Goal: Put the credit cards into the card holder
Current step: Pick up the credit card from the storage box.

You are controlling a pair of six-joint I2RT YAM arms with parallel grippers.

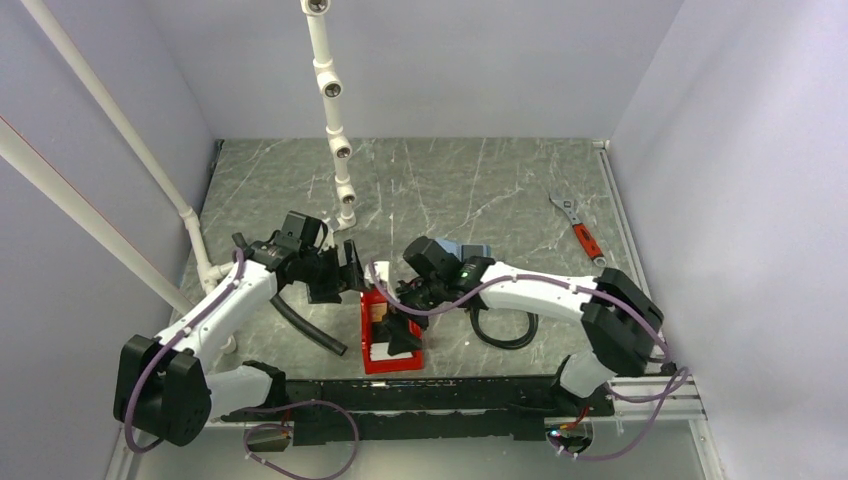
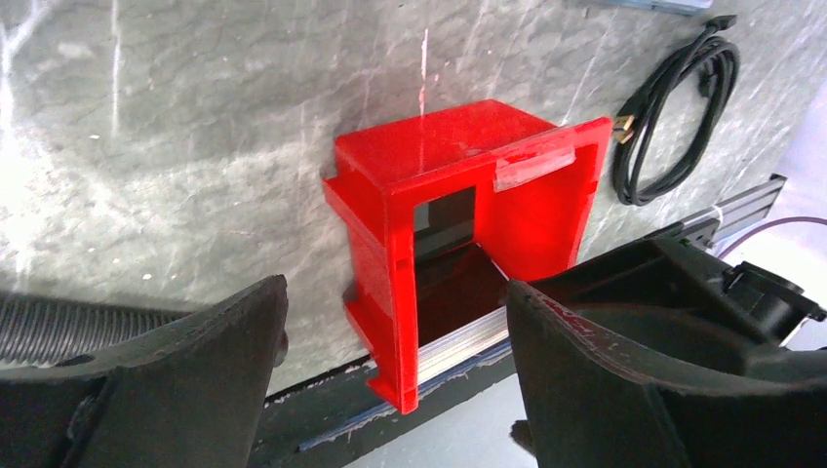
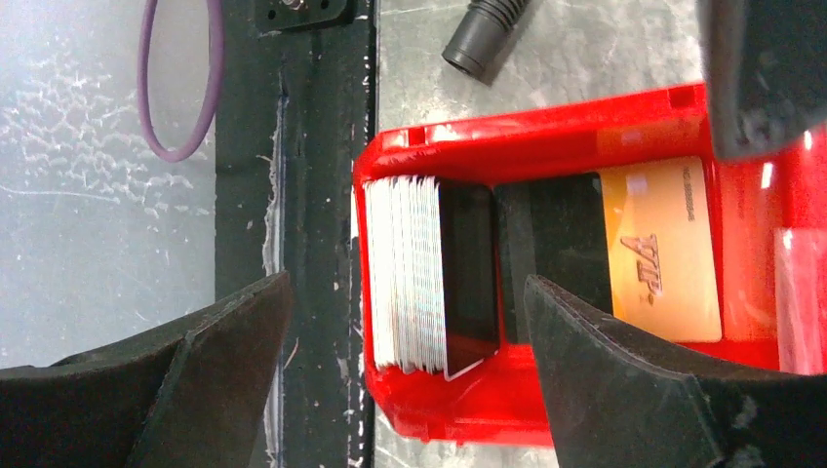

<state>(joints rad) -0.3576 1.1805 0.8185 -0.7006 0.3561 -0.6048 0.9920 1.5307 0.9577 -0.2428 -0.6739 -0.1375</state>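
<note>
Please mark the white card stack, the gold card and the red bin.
white card stack (image 3: 408,278), right wrist view, on the card edges
gold card (image 3: 663,249), right wrist view, on its printed face
red bin (image 3: 527,136), right wrist view, on its rim

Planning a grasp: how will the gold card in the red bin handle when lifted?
The gold card looks thin and glossy: probably light, bendy, slippery. It lies flat against the red bin's inside, so catching an edge may be fiddly.

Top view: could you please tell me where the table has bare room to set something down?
The table is bare between the white pipe and the wrench. Around the red bin it is crowded: black hose, cable.
</note>
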